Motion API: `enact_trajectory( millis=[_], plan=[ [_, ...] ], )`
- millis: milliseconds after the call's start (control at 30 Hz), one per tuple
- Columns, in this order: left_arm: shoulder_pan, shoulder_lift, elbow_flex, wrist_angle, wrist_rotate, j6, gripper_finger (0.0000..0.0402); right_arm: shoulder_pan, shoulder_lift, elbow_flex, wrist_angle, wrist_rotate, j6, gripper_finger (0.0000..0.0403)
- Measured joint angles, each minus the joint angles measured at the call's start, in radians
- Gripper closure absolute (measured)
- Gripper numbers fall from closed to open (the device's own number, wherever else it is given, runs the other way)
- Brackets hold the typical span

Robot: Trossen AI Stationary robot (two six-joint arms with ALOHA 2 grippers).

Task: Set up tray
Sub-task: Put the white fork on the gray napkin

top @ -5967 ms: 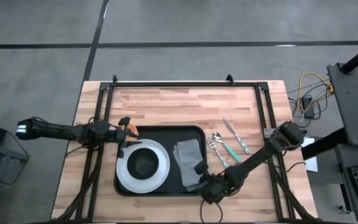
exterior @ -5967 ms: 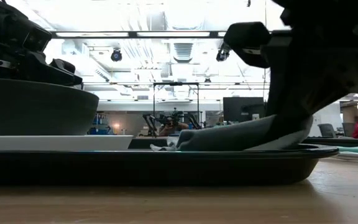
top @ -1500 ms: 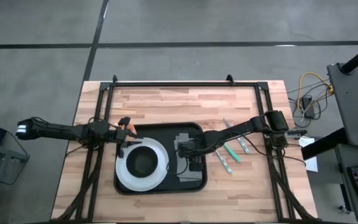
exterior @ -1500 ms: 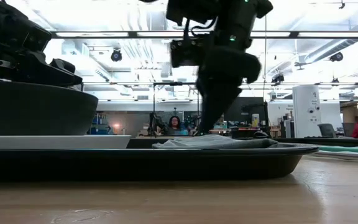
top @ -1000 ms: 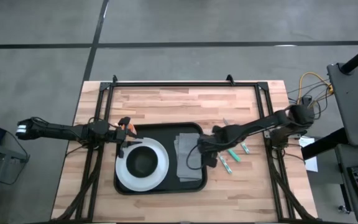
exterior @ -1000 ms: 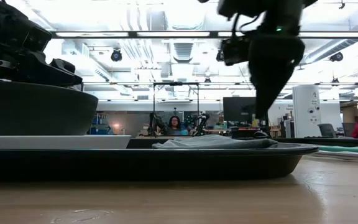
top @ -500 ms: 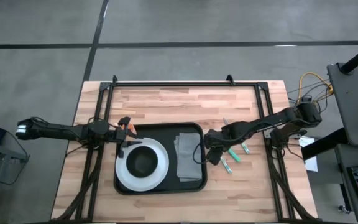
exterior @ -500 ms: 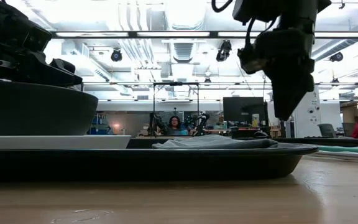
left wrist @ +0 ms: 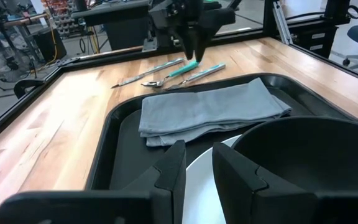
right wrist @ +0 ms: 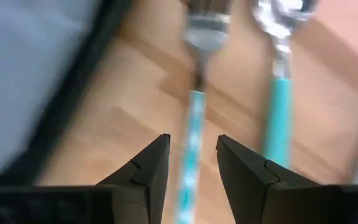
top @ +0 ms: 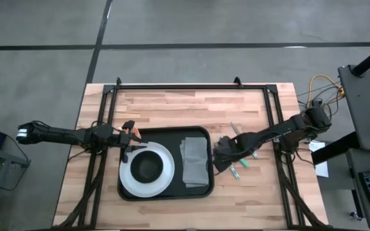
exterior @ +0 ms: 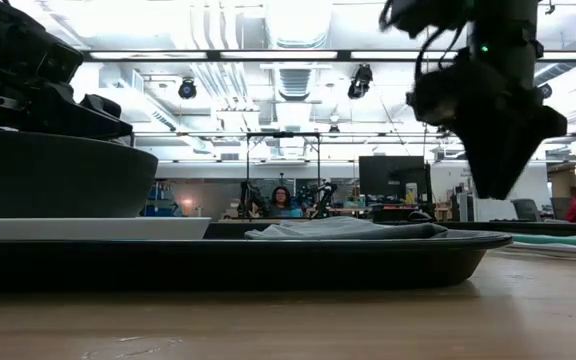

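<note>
The black tray [top: 166, 133] lies mid-table, also in the low view [exterior: 368, 262]. On it rest a white plate [top: 130, 181] with a black bowl [top: 148, 168] and a folded grey cloth [top: 196, 162]. My right gripper [top: 220, 160] is open and empty, hovering just right of the tray over the cutlery. In its wrist view a teal-handled fork [right wrist: 194, 118] lies on the wood in line with the gap between its fingers, with a spoon [right wrist: 278, 62] beside it. My left gripper [top: 132, 146] is open by the tray's far left corner, above the plate's edge [left wrist: 197, 180].
A fork, a spoon and a knife [top: 252, 153] lie on the wood right of the tray, also in the left wrist view [left wrist: 166, 76]. A black frame [top: 191, 86] runs along the table's far edge and down both sides. Bare wood lies beyond the tray.
My right gripper has gone from over the cloth's right part toward the table's right edge, off the tray, and now stands over the cutlery. The cloth, whose right part it held up before, now lies flat on the tray. My left arm has kept still.
</note>
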Motion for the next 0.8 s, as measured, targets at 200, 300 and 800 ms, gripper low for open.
enact_trajectory(
  millis=[200,300,800],
  plan=[
    [0.000,0.000,0.000,0.000,0.000,0.000,0.0340,0.049,0.013,-0.002,0.017,0.003,0.063,0.0280],
    [0.000,0.000,0.000,0.000,0.000,0.000,0.0340,0.047,0.032,-0.001,0.053,0.003,0.055,0.0282],
    [0.000,0.005,0.000,0.000,0.000,0.000,0.0340,0.045,0.173,-0.011,0.095,-0.030,0.055,0.0291]
  ],
)
